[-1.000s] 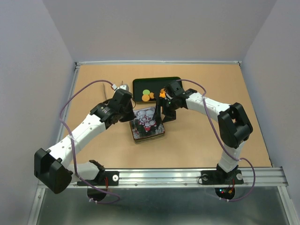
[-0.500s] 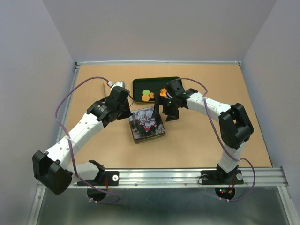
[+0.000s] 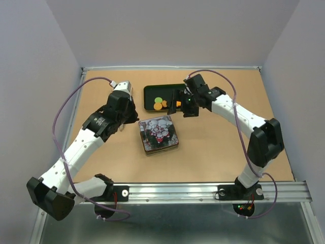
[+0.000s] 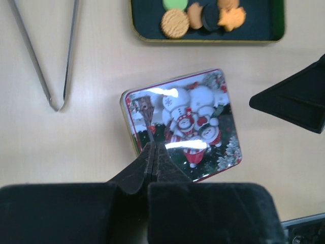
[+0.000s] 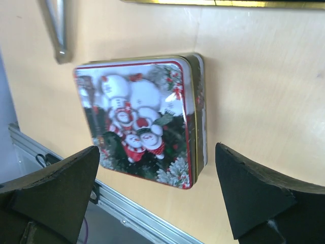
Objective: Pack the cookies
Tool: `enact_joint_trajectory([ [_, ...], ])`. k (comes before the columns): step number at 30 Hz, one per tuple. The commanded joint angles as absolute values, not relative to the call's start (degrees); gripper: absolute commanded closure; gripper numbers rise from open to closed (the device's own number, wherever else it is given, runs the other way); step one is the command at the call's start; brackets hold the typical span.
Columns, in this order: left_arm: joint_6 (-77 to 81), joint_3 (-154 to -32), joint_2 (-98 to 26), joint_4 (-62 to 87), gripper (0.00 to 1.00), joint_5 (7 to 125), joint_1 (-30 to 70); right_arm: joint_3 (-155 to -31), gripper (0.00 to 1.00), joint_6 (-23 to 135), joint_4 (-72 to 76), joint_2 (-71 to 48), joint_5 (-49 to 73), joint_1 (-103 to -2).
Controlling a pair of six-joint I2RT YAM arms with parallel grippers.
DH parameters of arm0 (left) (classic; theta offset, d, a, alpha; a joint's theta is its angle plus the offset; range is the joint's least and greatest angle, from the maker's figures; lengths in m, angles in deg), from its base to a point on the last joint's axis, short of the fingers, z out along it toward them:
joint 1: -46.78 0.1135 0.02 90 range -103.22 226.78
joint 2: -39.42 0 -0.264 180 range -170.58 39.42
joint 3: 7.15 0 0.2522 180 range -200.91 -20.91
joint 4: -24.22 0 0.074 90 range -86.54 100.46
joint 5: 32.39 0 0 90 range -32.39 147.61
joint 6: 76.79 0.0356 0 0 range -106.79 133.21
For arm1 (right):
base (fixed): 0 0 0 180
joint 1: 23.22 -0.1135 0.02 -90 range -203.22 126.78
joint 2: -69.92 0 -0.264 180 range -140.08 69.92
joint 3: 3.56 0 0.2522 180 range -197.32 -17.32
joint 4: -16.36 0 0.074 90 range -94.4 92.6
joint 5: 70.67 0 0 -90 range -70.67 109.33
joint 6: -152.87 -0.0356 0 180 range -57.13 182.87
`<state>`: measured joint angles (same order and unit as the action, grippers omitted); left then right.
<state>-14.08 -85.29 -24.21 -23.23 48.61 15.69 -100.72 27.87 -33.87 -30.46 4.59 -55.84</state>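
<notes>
Cookies [image 3: 161,103] in tray [image 3: 150,92], just beside right tool [image 3: 182,105]

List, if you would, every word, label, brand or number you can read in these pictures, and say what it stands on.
No text can be read in any view.
Snowman tin: the lid carries only a picture of snowmen and greenery, partly under glare; no lettering shows.
Dark tray and metal tongs: no marks.
Cookies: any stamp on them is too small to tell.
</notes>
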Motion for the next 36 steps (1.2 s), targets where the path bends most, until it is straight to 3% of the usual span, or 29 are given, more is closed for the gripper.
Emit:
enact_joint_trajectory([
  [1, -6.8, -86.6, -19.1, -14.7, 0.79, 52.2, 15.8, -105.1, 0.0, 32.5, -35.6, -21.3, 8.4, -55.6],
  [2, -6.3, -86.5, -18.2, -13.8, 0.6, 53.4, 15.8, -104.3, 0.0, 33.0, -35.6, -20.2, 8.9, -55.6],
  [3, -6.0, -86.3, -17.7, -13.1, 0.02, 53.6, 15.8, -103.7, 0.0, 33.5, -35.6, -18.5, 9.3, -55.6],
  [14, -1.0, -86.7, -19.6, -4.6, 0.01, 61.4, 15.8, -94.8, 0.0, 36.6, -35.6, 0.8, 16.8, -55.6],
  [21, 3.1, -86.0, -22.7, -2.3, 0.01, 53.8, 15.8, -89.7, 0.0, 35.3, -35.5, 8.8, 23.7, -55.6],
  [36, 23.6, -54.3, -8.9, 35.8, 0.01, 33.2, 16.6, -82.0, 0.0, 32.5, -35.6, 18.8, 37.6, -55.6],
])
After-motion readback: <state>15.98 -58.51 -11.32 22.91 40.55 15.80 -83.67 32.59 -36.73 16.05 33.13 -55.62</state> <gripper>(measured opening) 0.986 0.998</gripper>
